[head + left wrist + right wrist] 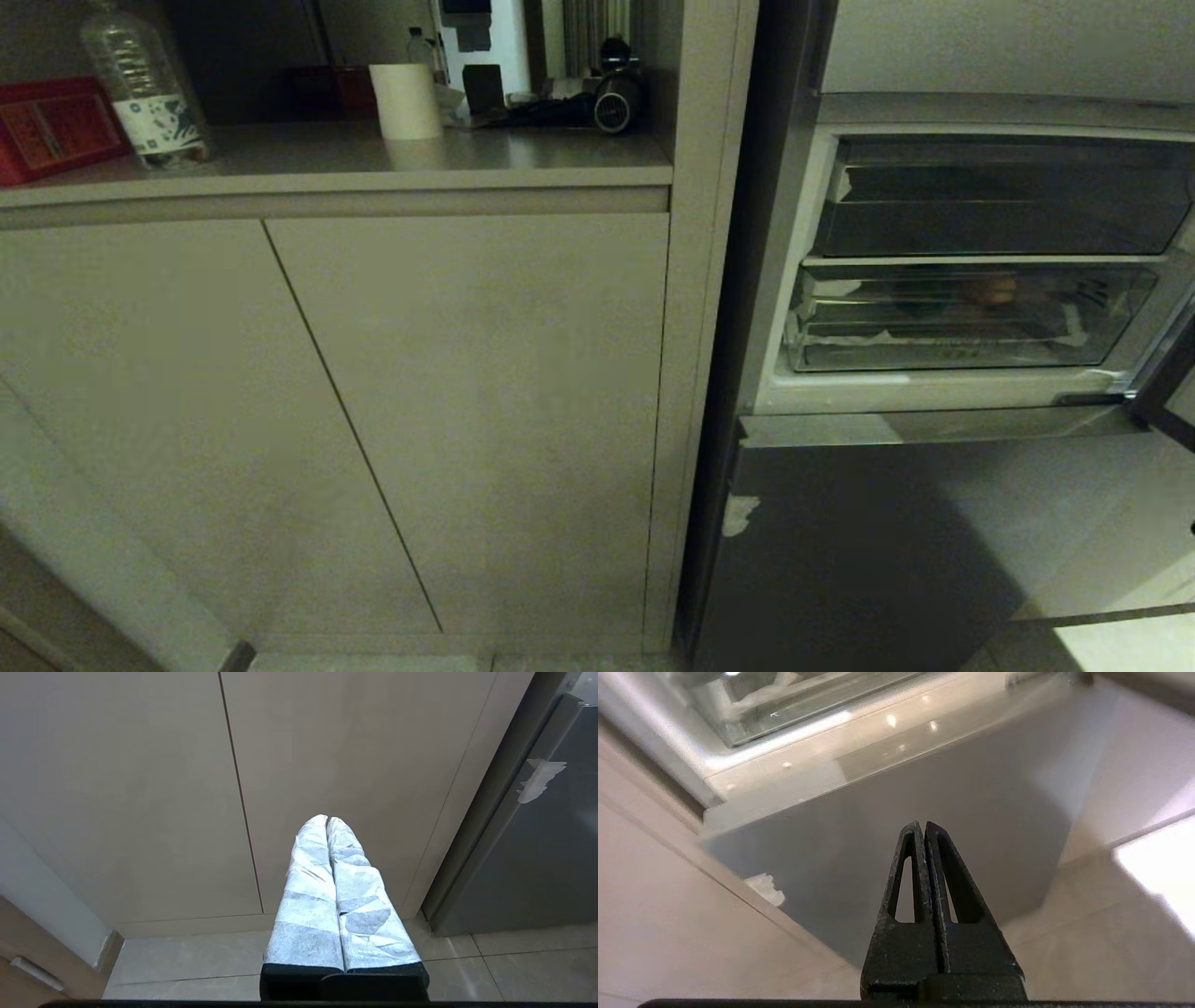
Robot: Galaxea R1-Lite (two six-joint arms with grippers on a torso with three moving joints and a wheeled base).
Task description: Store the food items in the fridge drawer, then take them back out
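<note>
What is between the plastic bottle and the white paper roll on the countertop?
In the head view, only bare countertop lies between the plastic bottle and the white paper roll.

Ball (990,291) inside fridge drawer (943,350)

Ahead of the right gripper's (923,828) closed jaws stands the lower fridge door (901,826); above it the fridge drawer's (784,709) clear front blocks straight entry. The left gripper (327,821) faces cabinet doors (327,742).
</note>
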